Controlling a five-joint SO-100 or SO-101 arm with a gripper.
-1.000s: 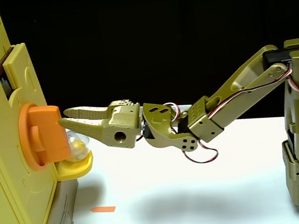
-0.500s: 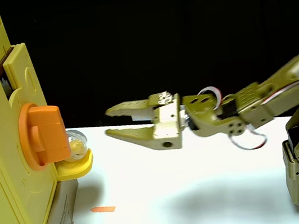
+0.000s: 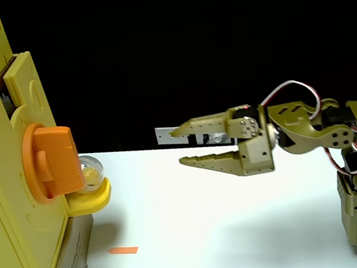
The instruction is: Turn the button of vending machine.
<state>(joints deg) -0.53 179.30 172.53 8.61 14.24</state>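
Hand [image 3: 180,147] is hanging open and empty above the surface [image 3: 247,225], well apart from the button [image 3: 57,162] on the vending machine [image 3: 2,202].

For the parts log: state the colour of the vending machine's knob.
Orange, plain with no pattern, seen best in the fixed view: the knob on the pale-yellow vending machine.

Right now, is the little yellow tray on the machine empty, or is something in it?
Not empty. A clear round capsule with something yellowish inside sits in the yellow tray, just below the orange button.
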